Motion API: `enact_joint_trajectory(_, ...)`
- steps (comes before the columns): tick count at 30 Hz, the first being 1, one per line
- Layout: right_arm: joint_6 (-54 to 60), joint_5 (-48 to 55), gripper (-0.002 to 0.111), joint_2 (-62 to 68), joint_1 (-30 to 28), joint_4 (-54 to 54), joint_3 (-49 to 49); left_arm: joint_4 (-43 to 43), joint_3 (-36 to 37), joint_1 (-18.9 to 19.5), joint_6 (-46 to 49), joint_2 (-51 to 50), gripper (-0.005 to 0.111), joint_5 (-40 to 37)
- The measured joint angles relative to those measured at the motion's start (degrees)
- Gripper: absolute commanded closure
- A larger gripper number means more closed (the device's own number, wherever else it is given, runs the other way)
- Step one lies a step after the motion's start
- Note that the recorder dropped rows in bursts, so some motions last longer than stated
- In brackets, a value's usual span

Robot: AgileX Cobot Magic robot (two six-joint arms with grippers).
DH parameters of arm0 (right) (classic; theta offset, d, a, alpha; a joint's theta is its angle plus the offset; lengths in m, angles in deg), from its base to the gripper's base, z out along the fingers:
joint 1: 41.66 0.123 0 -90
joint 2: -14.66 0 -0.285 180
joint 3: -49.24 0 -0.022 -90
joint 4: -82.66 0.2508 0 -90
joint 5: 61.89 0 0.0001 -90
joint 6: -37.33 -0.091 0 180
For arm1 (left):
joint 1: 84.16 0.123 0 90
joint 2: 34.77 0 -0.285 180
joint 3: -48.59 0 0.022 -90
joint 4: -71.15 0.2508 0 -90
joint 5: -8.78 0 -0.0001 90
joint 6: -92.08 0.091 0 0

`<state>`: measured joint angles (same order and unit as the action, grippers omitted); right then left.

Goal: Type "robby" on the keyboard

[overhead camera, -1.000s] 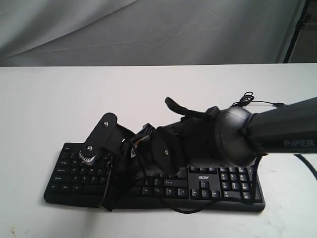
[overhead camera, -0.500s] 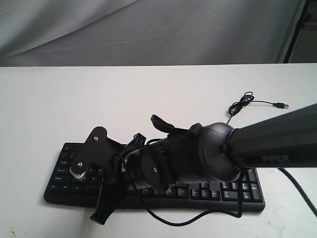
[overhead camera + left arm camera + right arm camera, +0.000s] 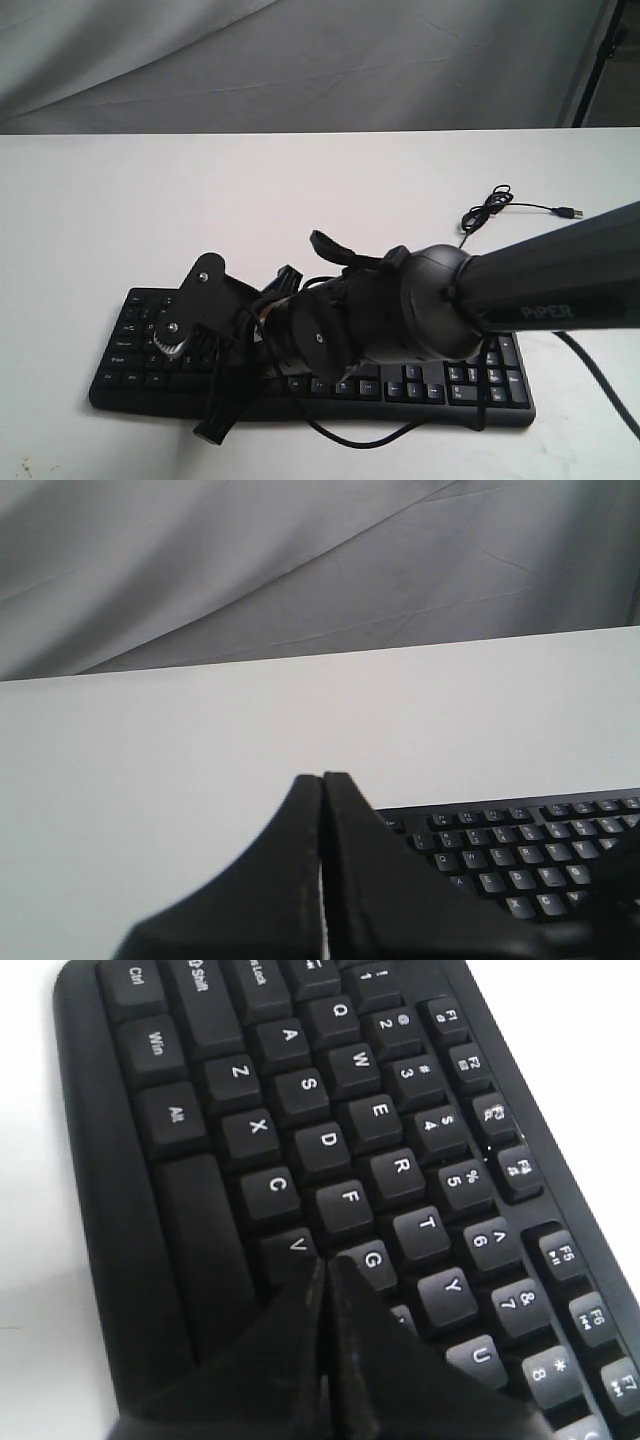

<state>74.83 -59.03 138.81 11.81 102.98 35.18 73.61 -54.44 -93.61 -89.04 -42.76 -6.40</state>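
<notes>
The black keyboard [image 3: 480, 385] lies on the white table, its middle hidden behind my right arm. That arm reaches across from the right. My right gripper [image 3: 214, 429] is shut and points down over the keyboard's left half. In the right wrist view the keyboard [image 3: 330, 1140] fills the frame, and the closed tips of the right gripper [image 3: 325, 1260] sit between the V key [image 3: 297, 1245] and the G key [image 3: 372, 1258], hiding the key beneath. Contact cannot be judged. My left gripper [image 3: 322, 776] is shut and empty, off the keyboard [image 3: 520, 865] beyond its Esc corner.
The keyboard's thin black USB cable [image 3: 490, 208] lies coiled on the table at the back right, its plug [image 3: 572, 212] loose. A black cable loop [image 3: 380, 440] hangs from the right arm over the keyboard's front edge. Grey cloth [image 3: 300, 60] backs the table.
The right arm swung left and toward the keyboard's front, with the gripper dipping lower, and has since risen slightly. Its hanging cable loop moved with it.
</notes>
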Motion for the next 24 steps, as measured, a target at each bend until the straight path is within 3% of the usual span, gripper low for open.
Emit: enact_joint_trajectory(24,0.0,-0.3,0.108,0.0,0.0,-0.1,0.0,0.0,0.0,0.0,0.0,0.0,0.107,0.0)
